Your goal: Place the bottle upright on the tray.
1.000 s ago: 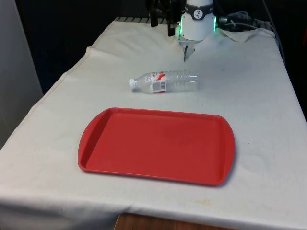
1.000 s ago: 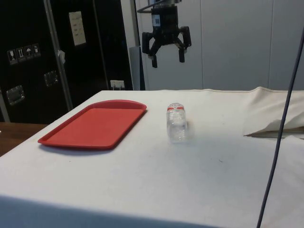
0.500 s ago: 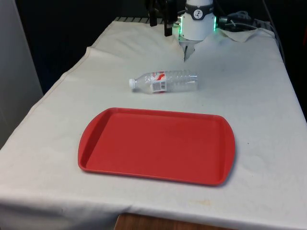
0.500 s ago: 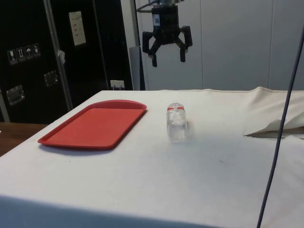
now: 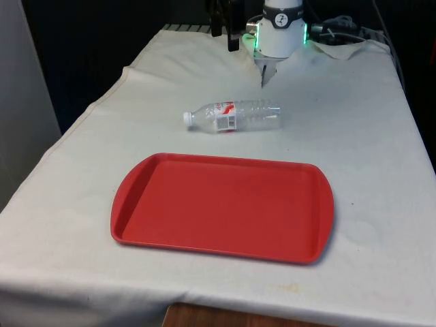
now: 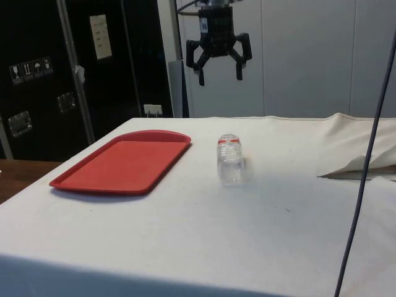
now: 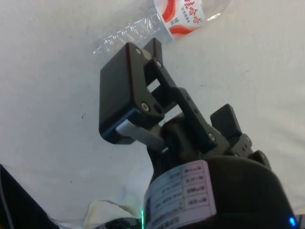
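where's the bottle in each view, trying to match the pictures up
Front view: the bottle lies on its side on the cloth, beyond the red tray, cap toward the front view's left.
Side view: the bottle lies beside the tray, cap end away from the camera.
Wrist view: the bottle lies on the cloth past the fingers.
Shared landmark: its red and white label.

A table under a white cloth (image 5: 368, 150) carries two things. A red tray (image 5: 223, 206) lies flat near its middle. At the tray's 12 o'clock in the front view, apart from it, a clear plastic water bottle (image 5: 234, 115) lies on its side, cap pointing to 9 o'clock.
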Robot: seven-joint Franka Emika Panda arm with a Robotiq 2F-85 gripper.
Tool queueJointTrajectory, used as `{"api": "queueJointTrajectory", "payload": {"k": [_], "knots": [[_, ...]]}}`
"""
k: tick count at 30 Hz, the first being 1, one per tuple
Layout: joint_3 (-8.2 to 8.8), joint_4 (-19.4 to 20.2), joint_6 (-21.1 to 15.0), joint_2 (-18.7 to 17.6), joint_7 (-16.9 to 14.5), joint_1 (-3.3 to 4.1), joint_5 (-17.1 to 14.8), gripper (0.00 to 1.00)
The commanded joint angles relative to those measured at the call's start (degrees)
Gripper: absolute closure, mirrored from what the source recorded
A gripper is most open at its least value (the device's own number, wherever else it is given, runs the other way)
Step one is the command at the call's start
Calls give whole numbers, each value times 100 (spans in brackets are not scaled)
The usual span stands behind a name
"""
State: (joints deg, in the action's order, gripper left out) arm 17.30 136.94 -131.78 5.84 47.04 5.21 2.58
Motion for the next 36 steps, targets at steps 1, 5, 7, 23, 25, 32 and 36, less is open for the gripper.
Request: {"api": "queueJointTrajectory", "payload": {"k": [1, 5, 7, 23, 25, 32, 36], "knots": [[6, -23, -23, -29, 92, -11, 34, 0], [23, -29, -17, -34, 201, -17, 29, 0], [34, -34, -17, -34, 258, -17, 29, 0], [103, -80, 0, -74, 705, -29, 23, 0], [120, -92, 0, -80, 785, -29, 23, 0], [149, -97, -6, -97, 945, -34, 11, 0], [172, -115, -23, -126, 1066, -34, -6, 0]]}}
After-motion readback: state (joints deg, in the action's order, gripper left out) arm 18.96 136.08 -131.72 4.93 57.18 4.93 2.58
